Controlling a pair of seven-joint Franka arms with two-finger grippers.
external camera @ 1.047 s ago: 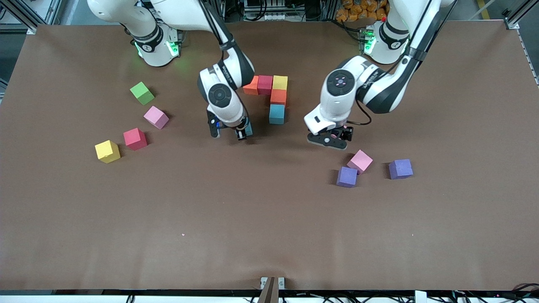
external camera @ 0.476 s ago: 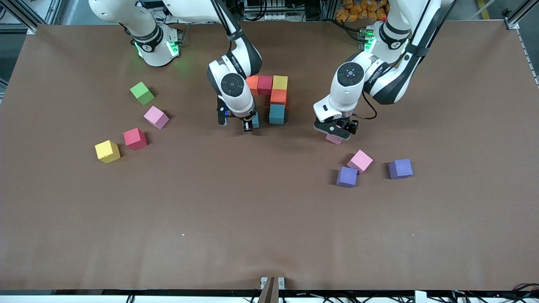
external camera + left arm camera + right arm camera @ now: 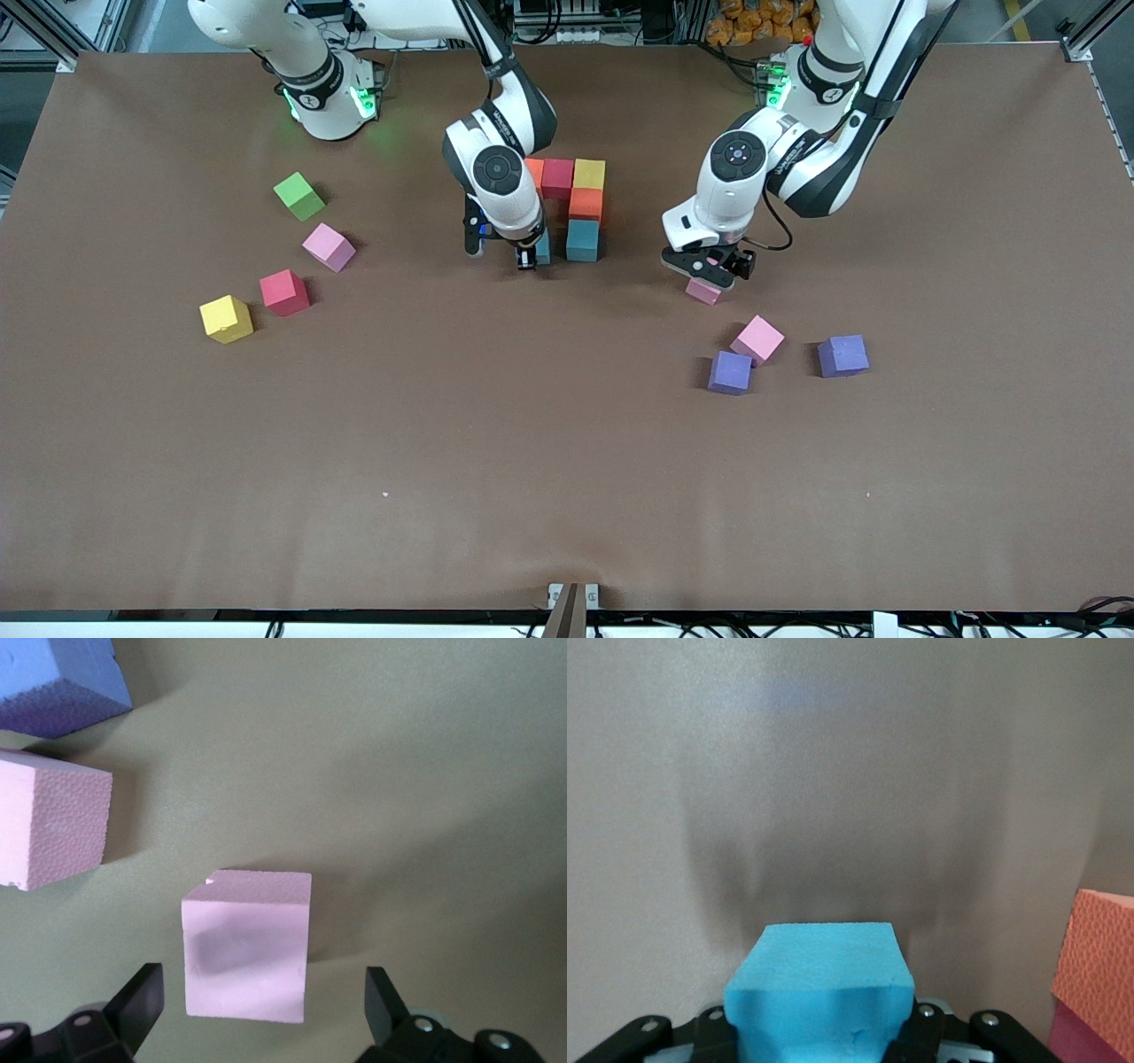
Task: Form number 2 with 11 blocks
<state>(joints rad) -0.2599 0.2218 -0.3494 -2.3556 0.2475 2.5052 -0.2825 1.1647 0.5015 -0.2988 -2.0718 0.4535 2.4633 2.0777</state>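
Landmark: partly built number 2 [image 3: 571,206], on the table [image 3: 567,461] near the arms' bases.
Number 2, make-up: a row of orange block [image 3: 534,170], red block [image 3: 557,177] and yellow block [image 3: 590,174]; from the yellow one a column comes toward the front camera, a second orange block [image 3: 586,204] then a blue block [image 3: 582,240].
Number 2, long axis: runs from the bases toward the front camera, top row nearest the bases.
Right gripper [image 3: 528,257]: just beside the figure's blue block, toward the right arm's end; closed on a second blue block [image 3: 819,992].
Left gripper [image 3: 709,271]: toward the left arm's end from the figure; fingers [image 3: 133,1005] spread wide either side of a pink block [image 3: 248,943], not touching it.
Loose, left arm's end: pink block [image 3: 757,339] touching a purple block [image 3: 730,372]; another purple block [image 3: 842,355] apart.
Loose, right arm's end: green cube [image 3: 299,196], pink block [image 3: 329,246], red block [image 3: 284,292], yellow block [image 3: 226,319].
Only in right wrist view: the held block's full face.
Only in left wrist view: the gaps between fingers and pink block.
Hidden: in the front view the held blue block shows as a sliver; the top row's orange block is partly covered by the right arm.
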